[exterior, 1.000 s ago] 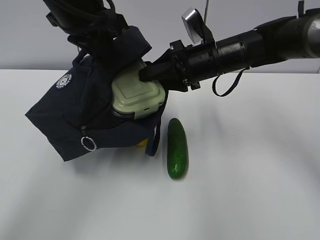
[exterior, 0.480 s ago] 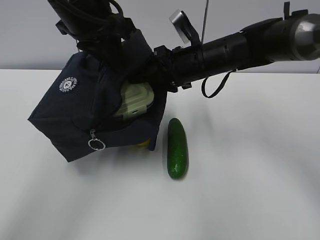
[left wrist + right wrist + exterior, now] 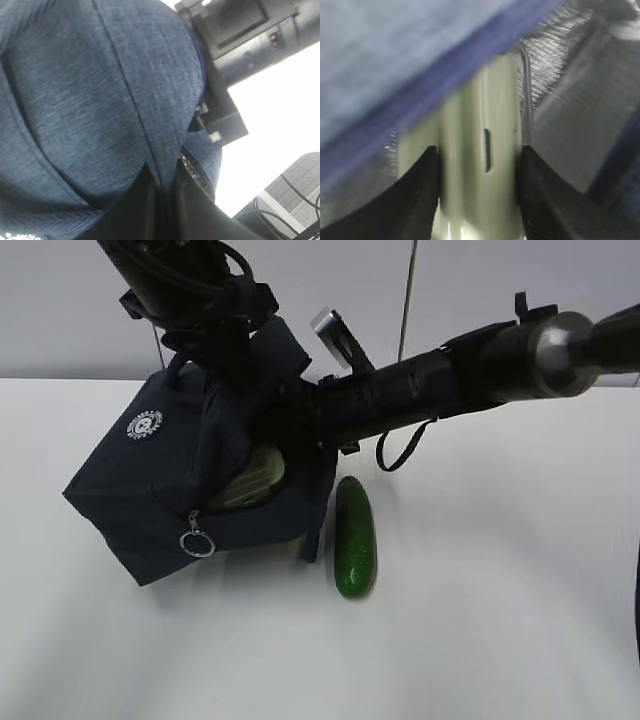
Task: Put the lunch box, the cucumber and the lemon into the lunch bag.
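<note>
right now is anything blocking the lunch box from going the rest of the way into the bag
Nothing visible blocks it. The lunch box is already mostly inside the lunch bag, gripped by the right pincer, with the left pincer pinching the bag's fabric. The bag's deeper interior is hidden.

A plain white table [image 3: 500, 640] is filling the lower part of the exterior view, its far edge meeting a pale grey wall [image 3: 60, 310] behind. Soft, even light is falling from above, casting faint shadows on the tabletop. A thin dark cable [image 3: 409, 290] is hanging down the wall.
</note>
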### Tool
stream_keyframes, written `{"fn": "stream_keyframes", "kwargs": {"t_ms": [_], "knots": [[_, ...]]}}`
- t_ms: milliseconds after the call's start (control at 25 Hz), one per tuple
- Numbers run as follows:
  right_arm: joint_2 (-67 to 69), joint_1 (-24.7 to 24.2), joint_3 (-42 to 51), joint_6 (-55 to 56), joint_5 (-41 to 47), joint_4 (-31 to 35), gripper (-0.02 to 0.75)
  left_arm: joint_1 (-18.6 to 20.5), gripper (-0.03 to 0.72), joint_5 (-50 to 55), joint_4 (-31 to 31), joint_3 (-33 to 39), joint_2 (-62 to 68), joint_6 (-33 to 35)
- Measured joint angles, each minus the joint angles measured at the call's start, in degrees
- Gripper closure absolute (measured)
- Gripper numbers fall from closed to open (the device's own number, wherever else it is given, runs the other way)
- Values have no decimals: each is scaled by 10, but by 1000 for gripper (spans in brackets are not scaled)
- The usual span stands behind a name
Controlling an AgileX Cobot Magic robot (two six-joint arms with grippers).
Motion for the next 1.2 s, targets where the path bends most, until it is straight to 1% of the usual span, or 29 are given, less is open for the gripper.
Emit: {"fn": "stream_keyframes", "kwargs": {"t_ms": [440,680,1000,1080,1200], "knots": [[19,4,-1,-18,1,0,391,0,683,1,0,0,32,0],[19,5,-1,-24,-5,-25,391,0,683,0,0,0,38,0],[19,5,-1,-15,-10,-29,390,0,683,0,1,0,39,1],[19,5,-1,-13,-10,-30,381,0,683,0,5,0,39,1],[19,5,-3,-13,-7,-30,346,0,683,0,12,0,39,1]]}}
